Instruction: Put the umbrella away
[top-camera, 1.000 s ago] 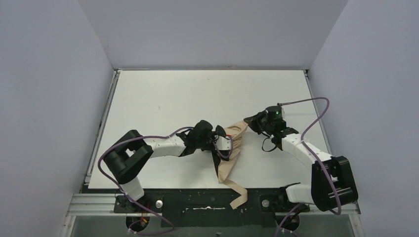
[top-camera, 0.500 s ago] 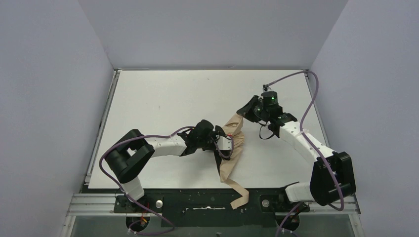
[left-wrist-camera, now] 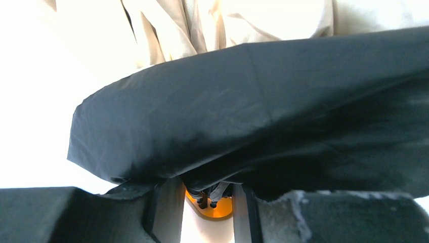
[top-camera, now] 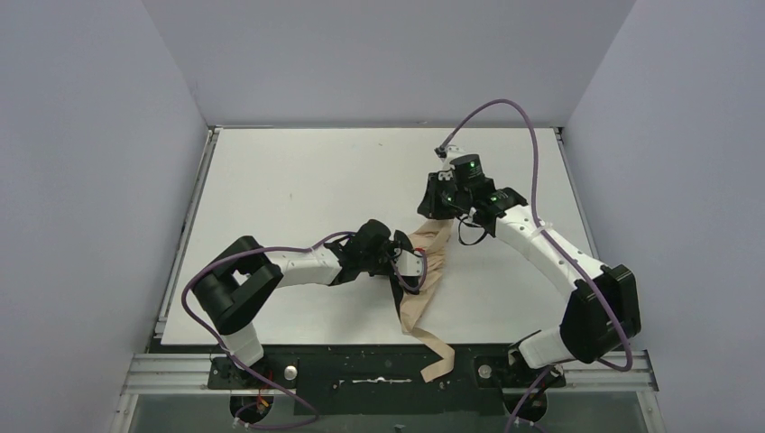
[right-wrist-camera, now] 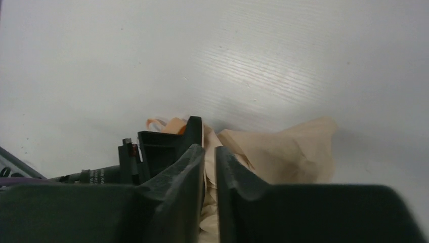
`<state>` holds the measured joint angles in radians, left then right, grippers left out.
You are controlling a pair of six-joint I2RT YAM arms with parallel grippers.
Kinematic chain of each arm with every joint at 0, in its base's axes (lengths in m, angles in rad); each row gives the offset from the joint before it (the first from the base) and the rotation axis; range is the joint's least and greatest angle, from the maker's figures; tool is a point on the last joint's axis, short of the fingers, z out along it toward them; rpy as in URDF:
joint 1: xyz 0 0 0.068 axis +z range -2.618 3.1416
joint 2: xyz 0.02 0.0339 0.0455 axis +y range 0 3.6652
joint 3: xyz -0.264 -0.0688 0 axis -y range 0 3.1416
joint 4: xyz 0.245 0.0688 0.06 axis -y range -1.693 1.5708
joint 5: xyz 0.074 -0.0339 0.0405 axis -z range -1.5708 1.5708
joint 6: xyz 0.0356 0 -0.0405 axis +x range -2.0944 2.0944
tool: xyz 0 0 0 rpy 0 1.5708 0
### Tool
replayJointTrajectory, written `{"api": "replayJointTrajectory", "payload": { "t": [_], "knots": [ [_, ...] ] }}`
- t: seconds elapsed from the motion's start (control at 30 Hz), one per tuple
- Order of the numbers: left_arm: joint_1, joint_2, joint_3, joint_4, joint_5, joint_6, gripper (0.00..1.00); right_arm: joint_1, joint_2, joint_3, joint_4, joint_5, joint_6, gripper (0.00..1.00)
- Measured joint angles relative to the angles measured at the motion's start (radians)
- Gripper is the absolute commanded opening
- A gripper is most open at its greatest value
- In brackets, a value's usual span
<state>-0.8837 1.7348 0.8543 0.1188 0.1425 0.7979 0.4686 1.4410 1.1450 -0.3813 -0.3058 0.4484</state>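
Observation:
The umbrella [top-camera: 417, 302] lies as a crumpled tan bundle near the middle front of the table. A tan strip of it [top-camera: 437, 361] trails over the front edge. My left gripper [top-camera: 403, 259] is shut on the bundle's middle. In the left wrist view its fingers [left-wrist-camera: 164, 202] clamp thin ribs under a dark fabric fold [left-wrist-camera: 253, 116], with tan folds [left-wrist-camera: 202, 25] beyond. My right gripper [top-camera: 433, 207] hovers over the umbrella's far end. Its jaws [right-wrist-camera: 210, 152] are shut to a narrow slit, and the tan fabric [right-wrist-camera: 288, 152] lies below them.
The white table [top-camera: 298, 180] is walled at the back and on both sides. A black rail [top-camera: 361, 365] runs along the front edge. The right arm's purple cable [top-camera: 505, 108] arches high over the back right. The left gripper's black body [right-wrist-camera: 162, 147] sits just beside the right fingers.
My right gripper has moved up and to the left, away from the umbrella's far tip, which has slumped back. The left arm and the bundle have stayed put.

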Motion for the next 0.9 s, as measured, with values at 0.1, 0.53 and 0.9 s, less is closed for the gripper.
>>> {"api": "replayJointTrajectory", "payload": {
  "t": [0.1,0.53,0.9],
  "knots": [
    [0.000,0.001,0.002,-0.002,0.000,0.000,0.00,0.000,-0.010,-0.005,-0.083,0.082,-0.047,0.50],
    [0.000,0.003,0.006,-0.008,0.000,0.000,0.00,-0.019,-0.238,-0.172,-0.159,0.293,0.104,0.63],
    [0.000,0.003,0.008,-0.011,0.000,0.000,0.00,-0.016,-0.114,-0.237,-0.096,0.184,0.189,0.18]
  ]
}}
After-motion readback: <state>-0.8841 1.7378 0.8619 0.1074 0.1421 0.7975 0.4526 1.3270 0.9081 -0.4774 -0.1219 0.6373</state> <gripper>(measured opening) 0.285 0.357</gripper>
